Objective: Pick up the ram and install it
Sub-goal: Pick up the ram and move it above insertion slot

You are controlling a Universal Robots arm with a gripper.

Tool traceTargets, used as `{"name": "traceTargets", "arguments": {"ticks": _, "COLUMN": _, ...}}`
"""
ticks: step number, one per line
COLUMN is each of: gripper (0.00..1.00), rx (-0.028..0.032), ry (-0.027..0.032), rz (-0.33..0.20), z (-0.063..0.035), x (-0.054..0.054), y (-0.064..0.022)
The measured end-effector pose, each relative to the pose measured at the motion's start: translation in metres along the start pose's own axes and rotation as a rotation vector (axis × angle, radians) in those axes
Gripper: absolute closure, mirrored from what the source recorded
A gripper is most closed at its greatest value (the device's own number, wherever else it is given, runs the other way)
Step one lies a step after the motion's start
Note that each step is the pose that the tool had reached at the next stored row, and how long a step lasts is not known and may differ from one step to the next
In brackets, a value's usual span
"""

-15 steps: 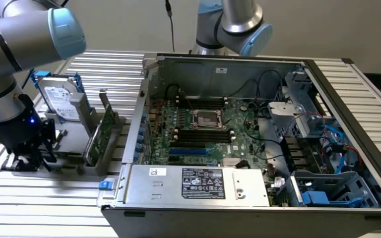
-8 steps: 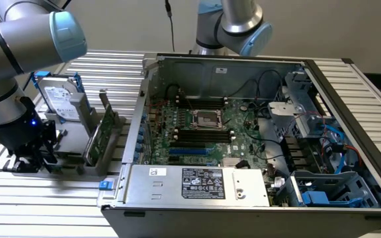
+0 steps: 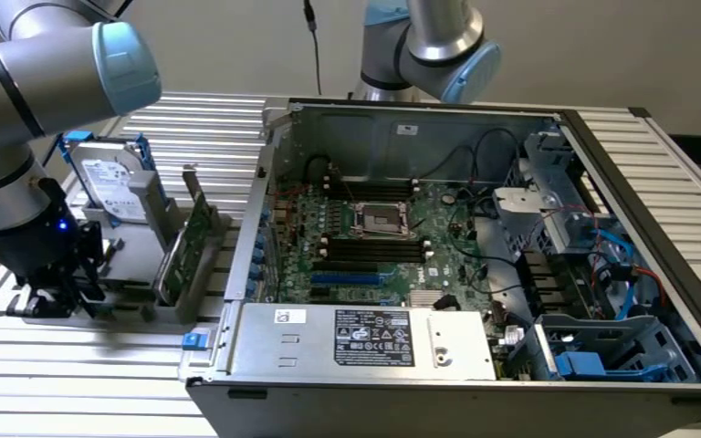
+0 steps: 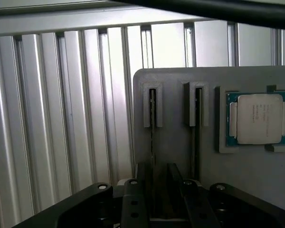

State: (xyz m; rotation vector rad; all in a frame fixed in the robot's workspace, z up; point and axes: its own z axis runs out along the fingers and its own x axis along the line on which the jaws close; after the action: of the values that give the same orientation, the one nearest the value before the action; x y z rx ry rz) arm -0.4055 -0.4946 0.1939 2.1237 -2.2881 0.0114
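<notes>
Now, at the case's (image 3: 350, 137) nine o'clock, my end effector (image 4: 156, 173) sits released astride the ram (image 4: 152, 137); I can't read any labels.

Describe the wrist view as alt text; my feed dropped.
The open jaws straddle the ram, a thin stick seen edge-on in a slot of the grey holder. A second stick sits in the neighbouring slot, with a processor chip beside it, all on the ribbed metal table.
</notes>
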Motion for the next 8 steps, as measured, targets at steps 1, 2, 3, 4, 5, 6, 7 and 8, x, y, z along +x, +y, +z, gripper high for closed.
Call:
{"name": "traceTargets", "arguments": {"ticks": 1, "gripper": 0.67, "rx": -0.0003, "ry": 0.0001, "rz": -0.003, "z": 0.0, "x": 0.0, "y": 0.0}}
{"name": "traceTargets", "arguments": {"ticks": 2, "gripper": 0.67, "rx": -0.0004, "ry": 0.0001, "rz": -0.005, "z": -0.0001, "x": 0.0, "y": 0.0}}
{"name": "traceTargets", "arguments": {"ticks": 3, "gripper": 0.67, "rx": -0.0005, "ry": 0.0002, "rz": -0.006, "z": -0.0001, "x": 0.0, "y": 0.0}}
{"name": "traceTargets", "arguments": {"ticks": 4, "gripper": 0.67, "rx": -0.0004, "ry": 0.0002, "rz": -0.006, "z": -0.0001, "x": 0.0, "y": -0.0001}}
{"name": "traceTargets", "arguments": {"ticks": 5, "gripper": 0.7, "rx": -0.0004, "ry": 0.0001, "rz": -0.006, "z": -0.0001, "x": 0.0, "y": -0.0001}}
{"name": "traceTargets", "arguments": {"ticks": 6, "gripper": 0.76, "rx": -0.0004, "ry": 0.0001, "rz": -0.007, "z": -0.0001, "x": 0.0, "y": -0.0001}}
{"name": "traceTargets", "arguments": {"ticks": 7, "gripper": 0.76, "rx": -0.0004, "ry": 0.0002, "rz": -0.007, "z": -0.0001, "x": 0.0, "y": -0.0001}}
{"name": "traceTargets", "arguments": {"ticks": 8, "gripper": 0.82, "rx": -0.0004, "ry": 0.0002, "rz": -0.007, "z": -0.0001, "x": 0.0, "y": -0.0001}}
